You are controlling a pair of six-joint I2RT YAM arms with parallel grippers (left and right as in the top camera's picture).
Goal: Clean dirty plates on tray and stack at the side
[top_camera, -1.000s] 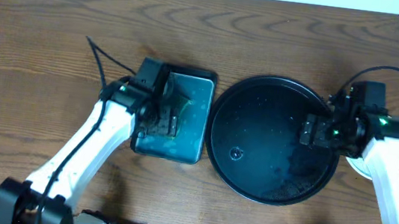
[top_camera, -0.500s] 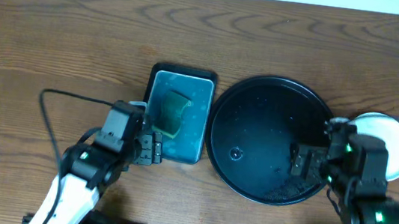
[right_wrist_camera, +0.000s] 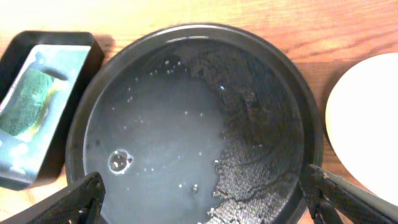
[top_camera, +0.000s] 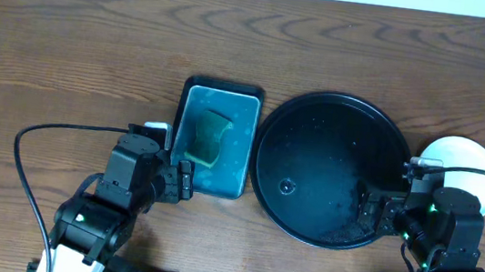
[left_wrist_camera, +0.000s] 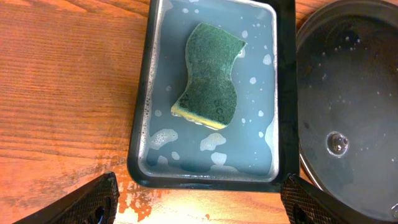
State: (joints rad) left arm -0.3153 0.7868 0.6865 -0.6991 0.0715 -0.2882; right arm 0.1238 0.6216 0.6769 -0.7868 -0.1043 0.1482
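Nearest you, your left fingers (left_wrist_camera: 99, 200) and right fingers (right_wrist_camera: 78, 200) are spread wide, empty. Ahead is the wet black tray (top_camera: 338, 101), with a pale plate (top_camera: 464, 161) on the desk (top_camera: 70, 43) just right of it (looks clean). The sponge (top_camera: 209, 138) lies in the teal tray (top_camera: 226, 87).

The left arm (top_camera: 127, 187) and right arm (top_camera: 451, 238) had black wrists with small green lights. A thin black cable (top_camera: 69, 126) looped off the left one.

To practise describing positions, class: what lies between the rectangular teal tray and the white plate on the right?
The large round black tray, wet inside, fills that stretch. The overhead view shows it best.
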